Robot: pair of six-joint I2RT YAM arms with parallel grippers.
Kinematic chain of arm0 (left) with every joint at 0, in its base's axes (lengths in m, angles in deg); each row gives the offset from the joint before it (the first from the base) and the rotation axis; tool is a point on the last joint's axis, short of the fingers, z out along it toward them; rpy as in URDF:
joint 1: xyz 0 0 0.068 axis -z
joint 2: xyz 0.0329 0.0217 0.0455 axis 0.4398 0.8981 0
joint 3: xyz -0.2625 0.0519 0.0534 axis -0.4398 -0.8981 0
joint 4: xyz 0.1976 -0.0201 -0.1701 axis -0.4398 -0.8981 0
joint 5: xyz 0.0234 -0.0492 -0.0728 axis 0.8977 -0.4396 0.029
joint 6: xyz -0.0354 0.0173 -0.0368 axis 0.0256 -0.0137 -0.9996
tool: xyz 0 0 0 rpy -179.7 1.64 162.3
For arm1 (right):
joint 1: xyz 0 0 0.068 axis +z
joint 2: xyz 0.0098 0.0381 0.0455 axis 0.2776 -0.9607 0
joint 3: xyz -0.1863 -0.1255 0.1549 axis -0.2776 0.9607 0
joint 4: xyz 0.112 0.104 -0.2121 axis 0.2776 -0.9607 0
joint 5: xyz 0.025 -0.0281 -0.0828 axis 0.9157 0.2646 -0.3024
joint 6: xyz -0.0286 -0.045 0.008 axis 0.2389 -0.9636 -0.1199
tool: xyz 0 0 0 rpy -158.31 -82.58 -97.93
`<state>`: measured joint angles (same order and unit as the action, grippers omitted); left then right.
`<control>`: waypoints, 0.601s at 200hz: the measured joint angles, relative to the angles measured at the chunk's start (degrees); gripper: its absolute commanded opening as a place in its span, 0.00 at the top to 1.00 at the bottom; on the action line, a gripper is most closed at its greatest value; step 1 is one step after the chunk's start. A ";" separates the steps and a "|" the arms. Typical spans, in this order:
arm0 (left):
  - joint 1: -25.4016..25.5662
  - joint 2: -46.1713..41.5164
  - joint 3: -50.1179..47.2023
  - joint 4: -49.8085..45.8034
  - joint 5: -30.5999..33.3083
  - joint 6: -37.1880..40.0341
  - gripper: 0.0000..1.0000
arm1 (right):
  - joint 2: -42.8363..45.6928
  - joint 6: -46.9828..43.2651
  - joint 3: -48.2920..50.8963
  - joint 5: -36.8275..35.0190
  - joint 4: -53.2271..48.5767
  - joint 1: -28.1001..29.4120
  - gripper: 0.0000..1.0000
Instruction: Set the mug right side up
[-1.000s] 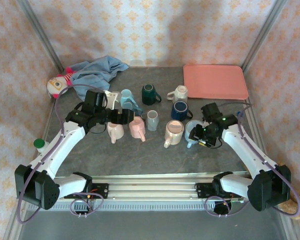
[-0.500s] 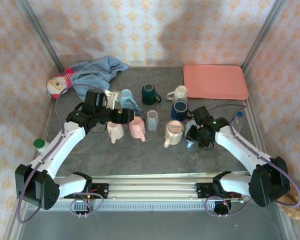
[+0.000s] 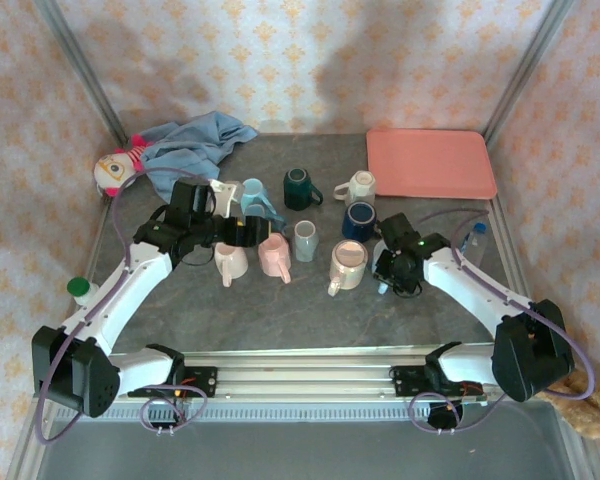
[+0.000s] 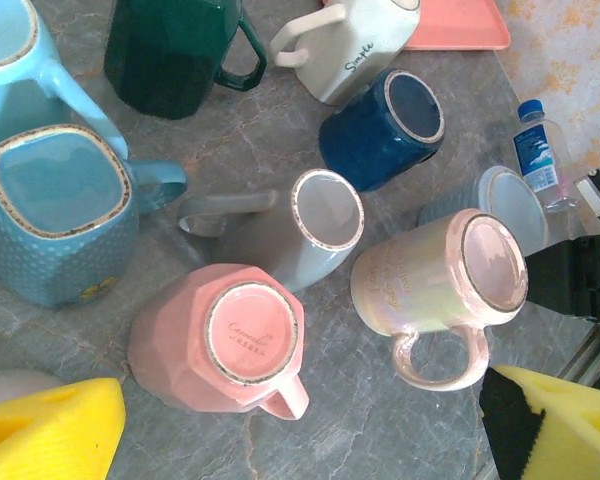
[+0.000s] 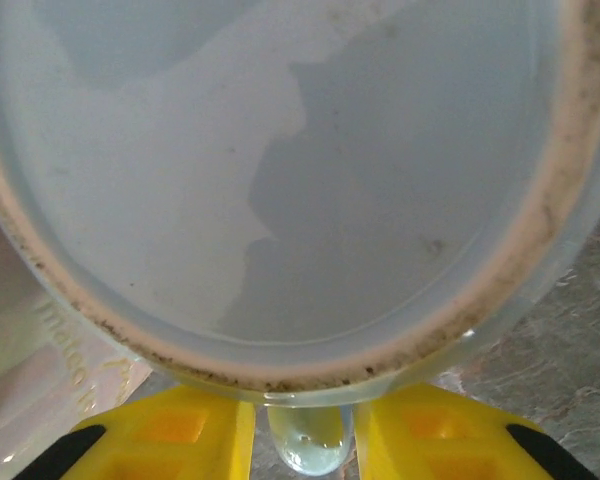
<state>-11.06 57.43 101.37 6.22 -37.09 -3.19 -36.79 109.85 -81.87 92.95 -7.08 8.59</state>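
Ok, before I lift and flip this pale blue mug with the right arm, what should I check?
1. Handle of the pale blue mug sits between the right fingers: ok.
2. Those fingers clamped firmly on the handle: cannot tell.
3. Mug right side up: not ok, its base faces the wrist camera.
4. Room to swing it over: not ok, the pearly mug stands close beside it.
5. Left fingers open, empty and well apart from the right fingers: ok.
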 measured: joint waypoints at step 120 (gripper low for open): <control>0.00 0.42 -0.50 0.00 0.09 0.02 0.08 | 0.42 -7.04 3.10 -4.13 3.34 0.35 0.81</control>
<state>-11.06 57.84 100.86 6.22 -37.00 -3.16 -36.37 102.81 -78.76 88.82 -3.74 8.94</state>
